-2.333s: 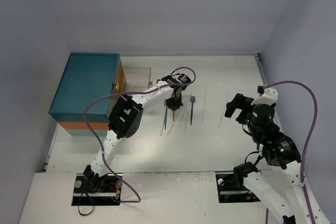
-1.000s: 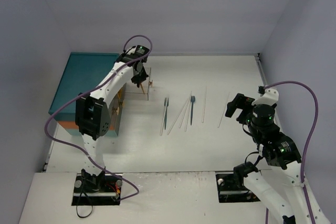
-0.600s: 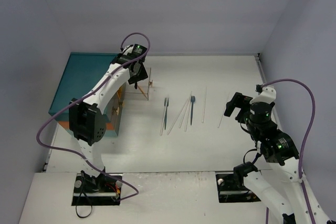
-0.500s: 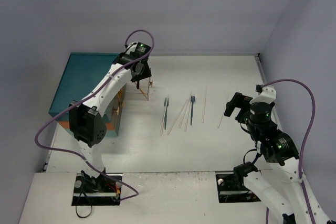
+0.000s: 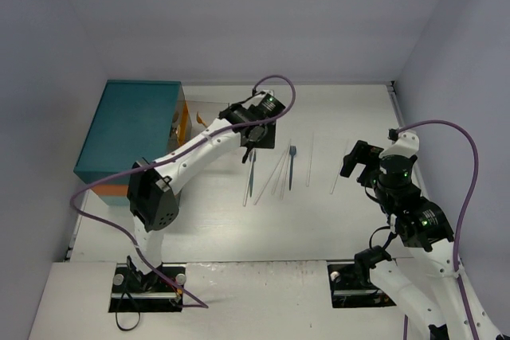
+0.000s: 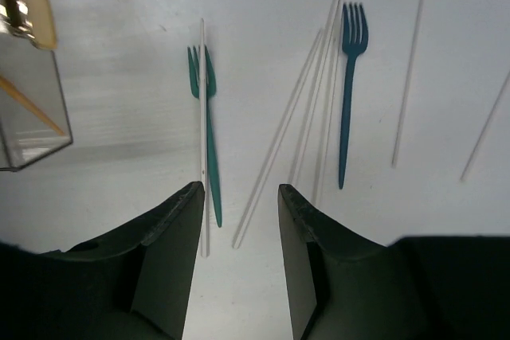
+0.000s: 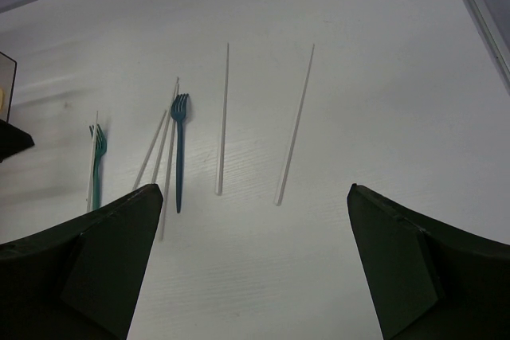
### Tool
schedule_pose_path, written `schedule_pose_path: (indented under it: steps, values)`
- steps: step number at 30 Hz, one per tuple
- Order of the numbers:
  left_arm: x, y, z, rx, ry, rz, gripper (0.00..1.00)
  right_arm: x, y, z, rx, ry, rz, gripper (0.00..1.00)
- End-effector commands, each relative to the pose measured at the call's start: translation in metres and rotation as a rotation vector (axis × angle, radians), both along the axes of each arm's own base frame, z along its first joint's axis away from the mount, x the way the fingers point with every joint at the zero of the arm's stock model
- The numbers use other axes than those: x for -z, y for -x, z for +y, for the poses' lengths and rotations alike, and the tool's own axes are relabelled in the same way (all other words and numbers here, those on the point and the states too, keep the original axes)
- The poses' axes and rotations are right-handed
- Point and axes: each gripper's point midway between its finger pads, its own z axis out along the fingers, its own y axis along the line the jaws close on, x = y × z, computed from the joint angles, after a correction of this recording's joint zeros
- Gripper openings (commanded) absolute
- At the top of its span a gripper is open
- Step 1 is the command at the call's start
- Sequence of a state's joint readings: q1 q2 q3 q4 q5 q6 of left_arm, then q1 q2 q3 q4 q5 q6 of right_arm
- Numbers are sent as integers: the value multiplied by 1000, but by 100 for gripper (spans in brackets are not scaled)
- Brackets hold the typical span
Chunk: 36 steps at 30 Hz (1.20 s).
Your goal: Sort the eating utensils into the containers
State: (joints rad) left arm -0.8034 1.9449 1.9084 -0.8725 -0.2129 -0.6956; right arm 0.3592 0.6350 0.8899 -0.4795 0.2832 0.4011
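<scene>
Orange piece (image 6: 30, 107) dropped in the drawer (image 6: 65, 121); my left gripper (image 6: 239, 197), half-open and empty, is back over the teal fork (image 6: 209, 145); right gripper (image 7: 251, 197) gapes wide.

1. Robot lab, a boxed-in test cell.
2. Plain pale walls (image 5: 239, 13) close off three sides of a white table (image 5: 335, 228).
3. Left arm (image 5: 199, 150) and right arm (image 5: 414, 216), both white, are bolted at the near edge. Their bases sit in cut-outs (image 5: 151, 286) with the wiring exposed.
4. Purple cables (image 5: 470, 173) loop loose along both arms.
5. Props on the table: a teal chest (image 5: 131, 125), with plastic forks (image 6: 348, 77) and chopsticks (image 6: 410, 61) laid out roughly side by side.
6. Flat, even lighting and bare surfaces give a staged bench setup.
</scene>
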Motion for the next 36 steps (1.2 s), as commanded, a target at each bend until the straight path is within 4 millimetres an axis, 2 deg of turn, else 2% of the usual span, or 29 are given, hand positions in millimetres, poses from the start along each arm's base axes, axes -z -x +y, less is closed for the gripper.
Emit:
schedule_pose_path:
  steps: [1,8,16,20,27,36]
  values:
    - [39,17,-7,-8,-15,106,39,-5,-8,-2,30,-14,-32,100]
    - [86,30,-2,-15,-78,210,39,-2,-8,-1,31,-13,-25,100]
    - [122,43,2,-21,-102,290,39,-1,-10,-2,34,-11,-21,100]
    - [121,41,5,-25,-112,276,38,0,-10,-1,33,-10,-18,100]
    - [113,24,23,-63,-116,246,38,1,-9,-1,32,-11,-15,100]
    - [117,14,33,-36,-140,251,23,0,-9,-2,33,-11,-17,100]
